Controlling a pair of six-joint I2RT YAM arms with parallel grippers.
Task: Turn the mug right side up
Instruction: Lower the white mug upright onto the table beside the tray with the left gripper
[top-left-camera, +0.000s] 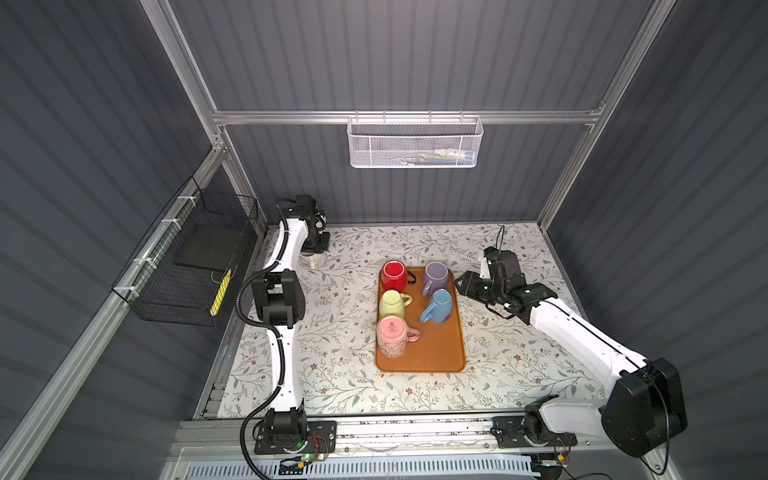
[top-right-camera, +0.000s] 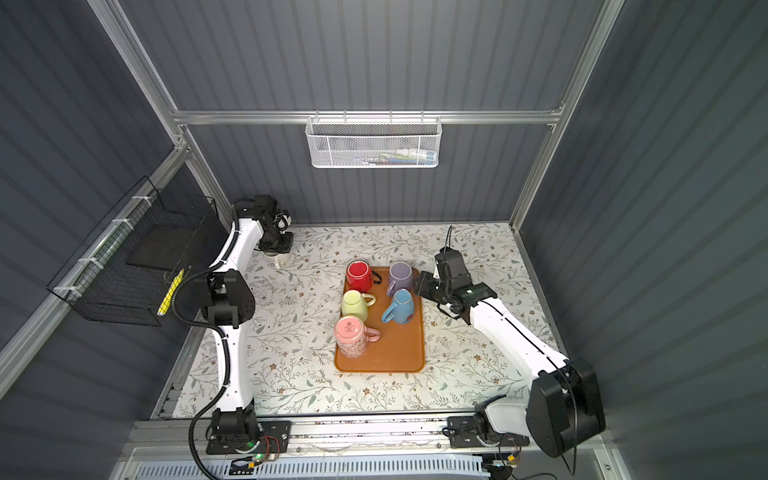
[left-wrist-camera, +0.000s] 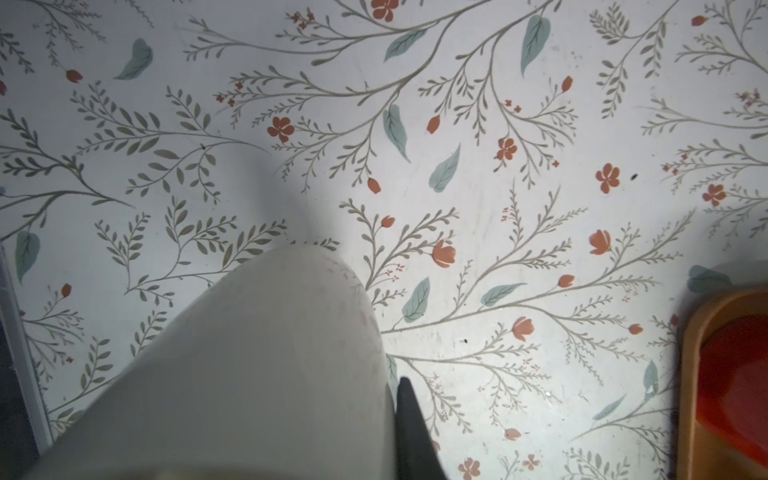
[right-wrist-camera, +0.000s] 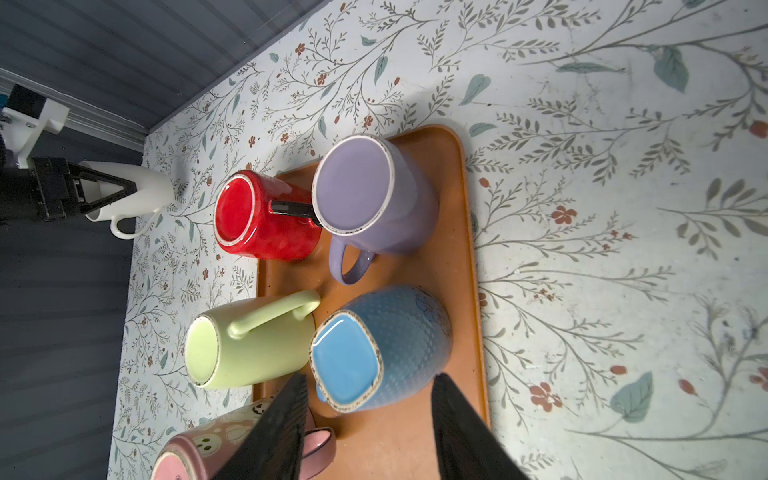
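**White mug gripped at the far left; five mugs base-up on the tray**

The left gripper (right-wrist-camera: 121, 192) is clenched around the white mug (right-wrist-camera: 145, 189) near the far-left corner of the table (top-left-camera: 340, 332), well apart from the tray (top-left-camera: 432, 353). Seen from the right wrist, the mug's narrower end points towards the table and its wider end towards the gripper. Its handle sticks out to one side. Whether the mug rests on the table or hangs just above it cannot be told. From the left wrist, the mug's pale wall fills the foreground, with one dark finger (left-wrist-camera: 411, 428) beside it.

The orange tray lies mid-table, its long side running near to far. In both top views it carries five mugs, all base up:
- **Left column, far to near:** red mug (top-left-camera: 394, 274), green mug (top-left-camera: 392, 303), pink mug (top-left-camera: 391, 334).
- **Right column:** purple mug (top-left-camera: 435, 276) at the far end, with the blue mug (top-left-camera: 438, 306) just nearer.

The right gripper (top-left-camera: 458, 286) hangs at the tray's right edge, level with the gap between the purple and blue mugs and touching neither. Its fingers (right-wrist-camera: 282, 428) are spread and hold nothing. In the right wrist view the blue mug shows between them.
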